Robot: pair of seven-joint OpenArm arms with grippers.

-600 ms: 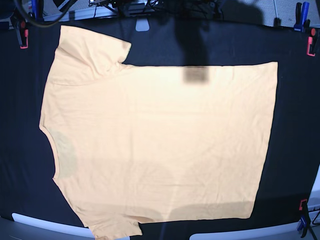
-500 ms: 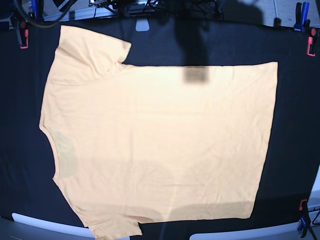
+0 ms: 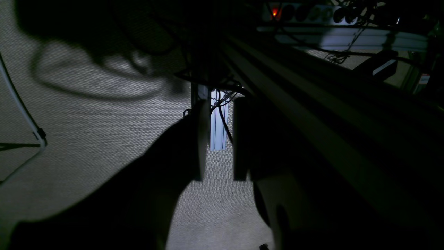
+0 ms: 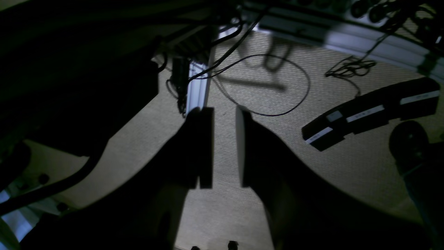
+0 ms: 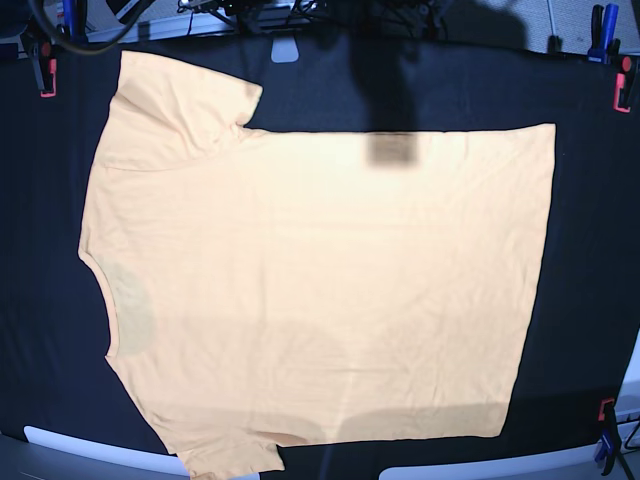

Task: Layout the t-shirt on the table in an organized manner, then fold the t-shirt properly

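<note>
The pale orange t-shirt (image 5: pixel 320 290) lies spread flat on the black table (image 5: pixel 590 250), collar at the left and hem at the right. One sleeve points to the far left corner, the other reaches the near edge. Neither gripper shows in the base view. In the left wrist view my left gripper (image 3: pixel 220 114) is open, its dark fingers (image 3: pixel 201 139) apart with nothing between them. My right gripper (image 4: pixel 223 114) is likewise open and empty in the right wrist view. Both wrist views face carpeted floor, away from the shirt.
Red clamps (image 5: pixel 45 75) (image 5: pixel 623 90) and a blue clamp (image 5: pixel 608 25) sit at the table's far corners, another red clamp (image 5: pixel 604 410) at the near right. White strips line the near edge. Cables and a black bar (image 4: pixel 367 113) lie on the floor.
</note>
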